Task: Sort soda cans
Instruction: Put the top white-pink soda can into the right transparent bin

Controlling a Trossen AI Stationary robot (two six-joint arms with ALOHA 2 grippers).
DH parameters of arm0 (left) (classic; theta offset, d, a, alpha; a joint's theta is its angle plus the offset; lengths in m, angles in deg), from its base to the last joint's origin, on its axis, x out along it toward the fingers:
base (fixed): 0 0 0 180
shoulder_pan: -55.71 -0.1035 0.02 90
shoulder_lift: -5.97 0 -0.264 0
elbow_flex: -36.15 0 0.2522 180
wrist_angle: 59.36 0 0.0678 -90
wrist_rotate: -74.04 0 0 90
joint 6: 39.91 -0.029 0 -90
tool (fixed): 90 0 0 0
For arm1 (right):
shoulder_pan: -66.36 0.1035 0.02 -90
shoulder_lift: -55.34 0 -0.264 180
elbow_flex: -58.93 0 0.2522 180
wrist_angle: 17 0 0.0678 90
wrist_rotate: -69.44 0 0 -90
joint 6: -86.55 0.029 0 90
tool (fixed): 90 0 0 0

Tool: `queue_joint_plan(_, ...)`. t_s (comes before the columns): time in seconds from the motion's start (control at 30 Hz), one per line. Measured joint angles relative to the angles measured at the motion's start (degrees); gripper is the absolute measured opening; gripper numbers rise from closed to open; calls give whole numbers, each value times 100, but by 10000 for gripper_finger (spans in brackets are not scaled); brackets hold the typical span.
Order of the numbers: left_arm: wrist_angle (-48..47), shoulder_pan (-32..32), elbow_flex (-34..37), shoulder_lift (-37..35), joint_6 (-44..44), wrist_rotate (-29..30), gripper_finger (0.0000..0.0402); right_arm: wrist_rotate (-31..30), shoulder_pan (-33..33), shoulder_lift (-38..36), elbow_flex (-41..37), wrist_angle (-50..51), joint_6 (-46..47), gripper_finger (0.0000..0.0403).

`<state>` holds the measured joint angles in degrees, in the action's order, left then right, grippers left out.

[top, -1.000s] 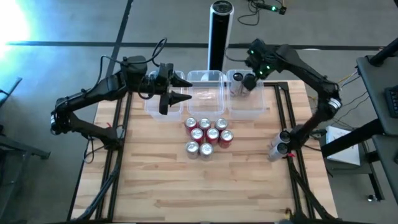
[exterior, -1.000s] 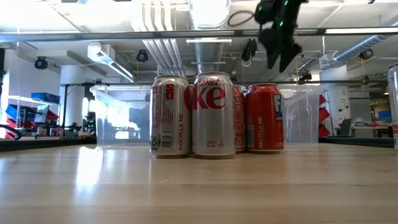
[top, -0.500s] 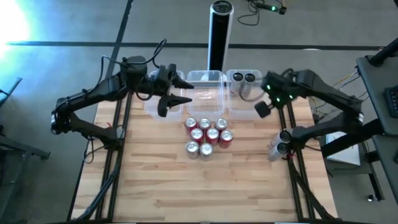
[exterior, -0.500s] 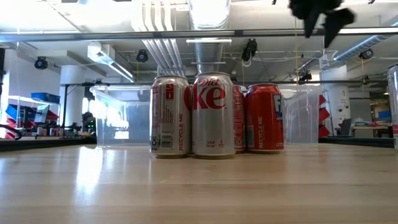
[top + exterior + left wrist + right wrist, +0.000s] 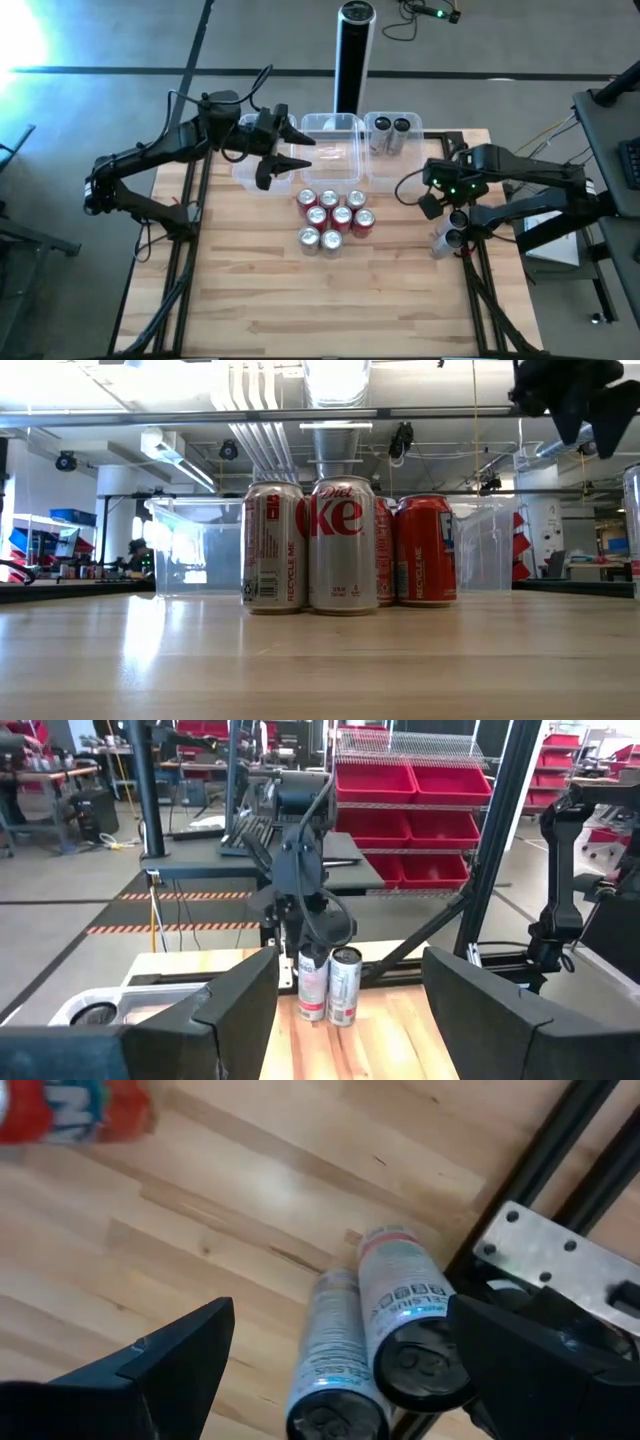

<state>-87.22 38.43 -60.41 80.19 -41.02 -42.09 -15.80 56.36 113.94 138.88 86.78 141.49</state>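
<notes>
Several soda cans (image 5: 331,217) stand bunched at mid-table; in the low view this bunch (image 5: 344,545) shows two silver cans in front of red ones. Two silver cans (image 5: 390,130) stand in the right clear tub (image 5: 400,168). Two silver cans (image 5: 449,232) stand at the table's right edge, and the right wrist view looks down on their tops (image 5: 400,1345). My right gripper (image 5: 430,200) hovers open above and just left of them, empty. My left gripper (image 5: 293,150) hangs open and empty over the left tub (image 5: 246,168).
Three clear tubs line the far edge; the middle tub (image 5: 332,152) lies between the grippers. A tall black post (image 5: 353,45) stands behind them. Black frame rails (image 5: 470,280) run along both table sides. Bare wood (image 5: 320,300) stretches toward the near edge.
My right gripper has swung away from the right tub, toward the table's right and near edges, and now hangs over the two silver cans at the right edge. Two silver cans stand in that tub.
</notes>
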Motion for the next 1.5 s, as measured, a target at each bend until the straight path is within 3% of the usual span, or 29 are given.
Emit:
queue_joint_plan(0.53,-1,0,0,-2,12,0,231,70,0,-232,-1108,2,-304,361)
queue_joint_plan(0.73,-3,0,0,-2,34,0,231,506,0,-232,-1425,6,-349,360)
queue_joint_plan(0.93,-5,0,0,-2,105,1,231,582,0,-228,-1737,-1,-190,324)
queue_joint_plan(1.23,-5,0,0,-2,121,2,231,573,0,-223,-1639,-121,-58,253)
queue_joint_plan(1.5,-2,0,0,-2,186,4,231,571,0,43,-704,-350,98,258)
